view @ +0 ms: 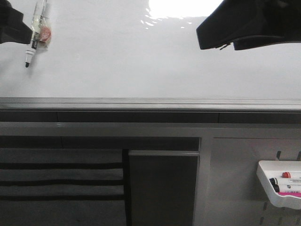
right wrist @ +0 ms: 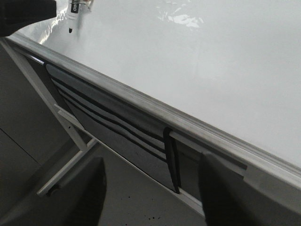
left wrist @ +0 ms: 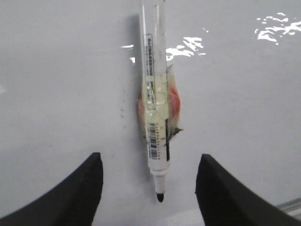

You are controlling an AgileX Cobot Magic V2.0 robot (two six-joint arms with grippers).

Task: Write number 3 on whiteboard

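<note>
The whiteboard (view: 141, 61) fills the upper front view, glossy white with a bright glare at the top and a grey edge rail (view: 150, 102) below. No number 3 shows on it. A white marker (view: 35, 33) with a barcode label, yellowish tape and a black tip lies against the board at the far left. My left gripper (view: 14, 27) is open just left of it. In the left wrist view the marker (left wrist: 157, 117) points between the spread fingers of the left gripper (left wrist: 149, 160), untouched. My right gripper (view: 235, 33) hangs open and empty at the upper right.
A small white tray (view: 268, 181) with markers hangs at the lower right under the board. Grey striped fabric pockets (view: 61, 179) and a dark panel (view: 162, 188) sit below the rail. The right wrist view shows the rail (right wrist: 155, 110) and the floor (right wrist: 141, 197).
</note>
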